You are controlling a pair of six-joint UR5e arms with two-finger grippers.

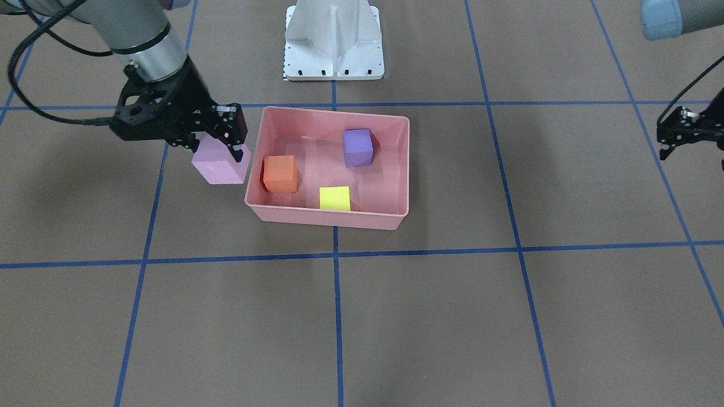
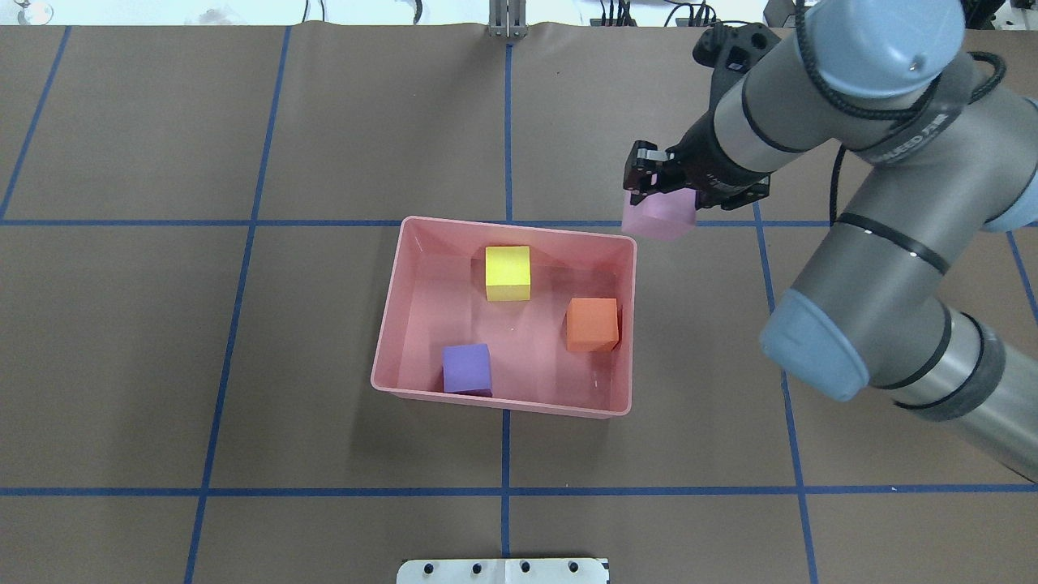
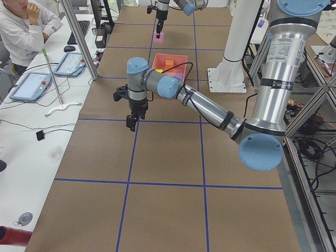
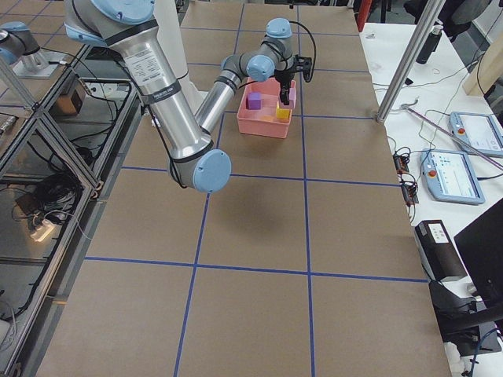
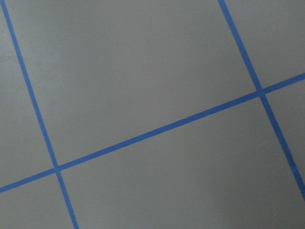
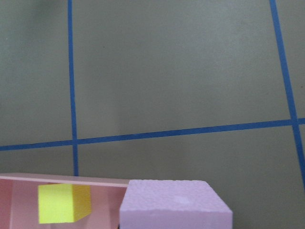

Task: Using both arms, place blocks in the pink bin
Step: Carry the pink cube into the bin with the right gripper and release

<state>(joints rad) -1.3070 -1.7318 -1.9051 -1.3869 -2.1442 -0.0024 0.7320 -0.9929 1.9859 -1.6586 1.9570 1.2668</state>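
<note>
pink cube point(image 1: 218, 168) clamped in right pincer point(image 1: 218, 148), aloft beside bin point(image 1: 328, 218); left pincer point(image 1: 670, 144) open, empty

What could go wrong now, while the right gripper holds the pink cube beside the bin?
1. The pink cube, held by the right gripper, hangs outside the bin, close to its wall. Released here, it would probably land on the table.
2. Whether the cube clears the rim is unclear; a sideways move might push the bin.
3. The orange cube sits just inside that wall, so the pink cube could land on it and end up tilted.
</note>
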